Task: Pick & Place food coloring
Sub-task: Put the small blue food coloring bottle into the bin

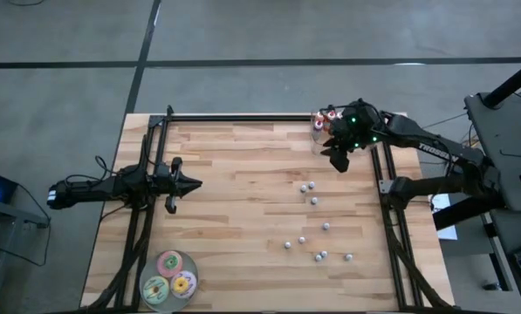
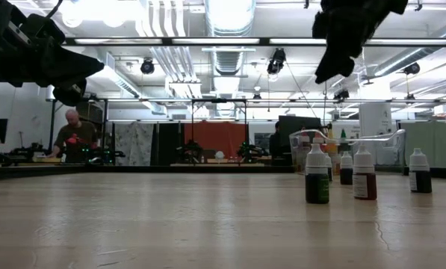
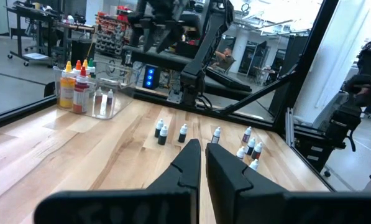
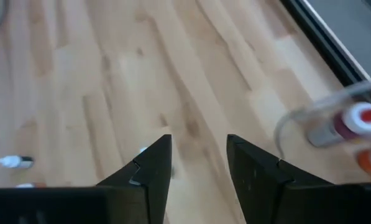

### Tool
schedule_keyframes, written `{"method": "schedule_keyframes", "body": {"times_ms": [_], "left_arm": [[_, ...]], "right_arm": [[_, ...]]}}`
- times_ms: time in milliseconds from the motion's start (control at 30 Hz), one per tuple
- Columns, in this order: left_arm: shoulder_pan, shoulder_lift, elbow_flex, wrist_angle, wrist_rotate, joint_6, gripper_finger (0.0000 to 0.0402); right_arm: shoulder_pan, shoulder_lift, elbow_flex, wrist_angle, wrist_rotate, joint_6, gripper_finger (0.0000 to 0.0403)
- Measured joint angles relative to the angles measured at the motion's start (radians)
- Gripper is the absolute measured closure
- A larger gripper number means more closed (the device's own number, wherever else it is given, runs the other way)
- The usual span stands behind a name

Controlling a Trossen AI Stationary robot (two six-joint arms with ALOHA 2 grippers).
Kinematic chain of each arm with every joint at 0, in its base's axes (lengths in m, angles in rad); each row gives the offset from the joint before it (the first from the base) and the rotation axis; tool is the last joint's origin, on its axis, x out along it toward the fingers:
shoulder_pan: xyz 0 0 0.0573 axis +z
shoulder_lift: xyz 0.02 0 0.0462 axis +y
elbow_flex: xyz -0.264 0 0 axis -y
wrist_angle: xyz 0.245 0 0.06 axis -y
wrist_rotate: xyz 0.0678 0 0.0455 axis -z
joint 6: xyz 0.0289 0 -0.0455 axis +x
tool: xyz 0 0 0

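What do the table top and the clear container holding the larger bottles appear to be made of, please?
Table top: pale wood in joined planks with visible grain and seams and a smooth, slightly glossy finish. Clear container: probably transparent plastic, since the larger bottles show through its walls; glass cannot be ruled out.

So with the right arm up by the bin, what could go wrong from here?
The right gripper is open and empty beside the clear bin; a swing could clip its wall. The loose bottles stand close together, so reaching for one may topple its neighbours. They are tiny against the fingers, so a grasp may slip.
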Motion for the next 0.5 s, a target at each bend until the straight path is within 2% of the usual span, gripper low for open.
{"method": "schedule_keyframes", "body": {"times_ms": [267,500], "left_arm": [[0.0,0.0,0.0,0.0,0.0,0.0,0.0402],[0.0,0.0,0.0,0.0,0.001,0.0,0.0402]], "right_arm": [[0.149,0.056,0.111,-0.071,0.003,-0.016,0.0245],[0.238,0.111,0.223,-0.227,0.014,-0.19,0.0247]]}}
